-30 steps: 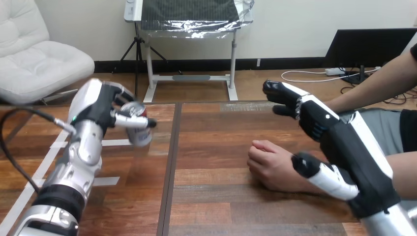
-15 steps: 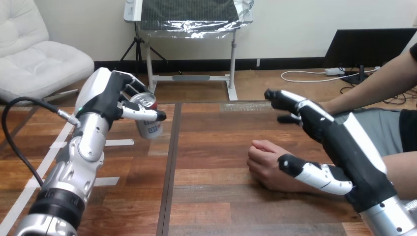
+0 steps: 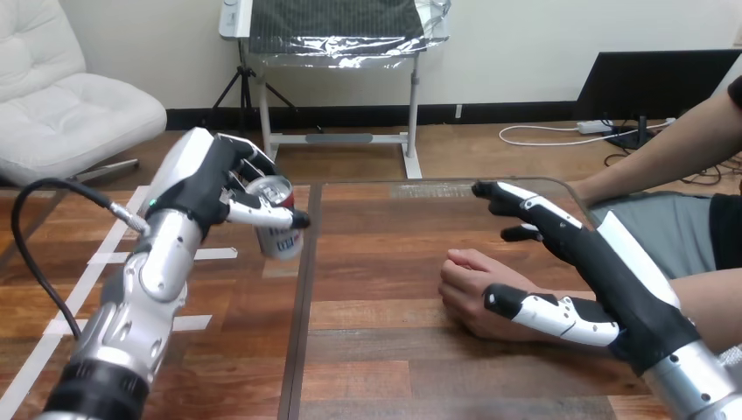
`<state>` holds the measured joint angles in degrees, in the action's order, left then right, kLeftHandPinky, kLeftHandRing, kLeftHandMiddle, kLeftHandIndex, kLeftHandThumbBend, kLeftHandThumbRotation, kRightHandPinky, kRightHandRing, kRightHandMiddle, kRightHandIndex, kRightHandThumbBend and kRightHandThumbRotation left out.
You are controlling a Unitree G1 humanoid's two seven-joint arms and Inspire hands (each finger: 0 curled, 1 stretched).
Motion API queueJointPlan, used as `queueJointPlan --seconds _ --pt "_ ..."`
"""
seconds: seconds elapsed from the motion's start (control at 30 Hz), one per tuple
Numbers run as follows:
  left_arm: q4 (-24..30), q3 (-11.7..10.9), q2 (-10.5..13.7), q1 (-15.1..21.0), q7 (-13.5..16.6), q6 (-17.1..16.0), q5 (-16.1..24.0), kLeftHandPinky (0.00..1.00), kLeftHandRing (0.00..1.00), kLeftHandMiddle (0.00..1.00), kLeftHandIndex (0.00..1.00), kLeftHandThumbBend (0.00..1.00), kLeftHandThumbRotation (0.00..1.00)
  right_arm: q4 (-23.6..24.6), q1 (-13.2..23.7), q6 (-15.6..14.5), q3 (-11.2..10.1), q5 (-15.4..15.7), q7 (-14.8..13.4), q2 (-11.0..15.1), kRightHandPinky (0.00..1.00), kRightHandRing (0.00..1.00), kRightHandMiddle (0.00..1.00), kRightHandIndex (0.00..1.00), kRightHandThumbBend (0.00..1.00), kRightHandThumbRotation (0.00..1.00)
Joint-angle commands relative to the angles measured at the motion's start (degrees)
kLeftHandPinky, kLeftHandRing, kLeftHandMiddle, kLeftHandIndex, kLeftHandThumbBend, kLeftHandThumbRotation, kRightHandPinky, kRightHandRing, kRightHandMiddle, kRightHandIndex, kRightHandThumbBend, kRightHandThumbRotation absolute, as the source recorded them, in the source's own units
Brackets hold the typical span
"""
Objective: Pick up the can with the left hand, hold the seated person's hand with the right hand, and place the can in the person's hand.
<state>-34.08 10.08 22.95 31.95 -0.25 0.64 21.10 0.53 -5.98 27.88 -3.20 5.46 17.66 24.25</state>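
My left hand (image 3: 214, 179) is shut on a silver can (image 3: 276, 220) with a red and blue label, held upright above the table's left part near the dark seam. The person's hand (image 3: 477, 291) rests on the table at centre right, loosely curled. My right hand (image 3: 604, 271) is open just right of it: its fingers (image 3: 516, 201) reach out above and beyond the person's hand, and its thumb (image 3: 542, 312) lies in front of the person's wrist, well above it, not touching.
The wooden table (image 3: 376, 262) has a dark seam running front to back at its middle left. The person's forearm (image 3: 713, 302) enters from the right edge. White tape lines mark the table left of the seam.
My left hand has carried the can to the right and a little forward. My right hand has dropped lower and moved closer around the person's hand, its thumb sliding left in front of the wrist.
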Motion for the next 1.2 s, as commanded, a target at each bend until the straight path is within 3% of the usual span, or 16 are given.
queueJointPlan --seconds 0.0,0.47,0.87,1.17 --pt "14.8 -3.7 4.3 1.6 -1.8 1.1 0.1 0.30 0.35 0.41 0.43 0.73 0.00 -4.9 10.8 3.1 -2.7 3.2 -1.9 4.5 0.79 0.89 0.92 0.89 0.87 0.73" --pt "21.4 -4.5 4.2 -0.2 -4.4 3.9 -0.2 0.28 0.33 0.40 0.43 0.74 0.00 -11.0 15.4 1.5 -0.9 8.8 -0.4 10.5 0.78 0.91 0.92 0.92 0.81 0.66" --pt "23.9 -4.8 4.0 -0.9 -5.4 5.1 -0.1 0.27 0.33 0.39 0.43 0.73 0.00 -19.0 19.8 3.8 0.5 12.5 -0.8 13.8 0.76 0.89 0.91 0.90 0.82 0.59" --pt "25.3 -5.4 3.8 -1.4 -6.1 5.5 0.0 0.27 0.32 0.39 0.43 0.74 0.00 -24.2 22.8 5.4 1.2 15.1 -2.5 15.3 0.81 0.90 0.91 0.91 0.84 0.60"
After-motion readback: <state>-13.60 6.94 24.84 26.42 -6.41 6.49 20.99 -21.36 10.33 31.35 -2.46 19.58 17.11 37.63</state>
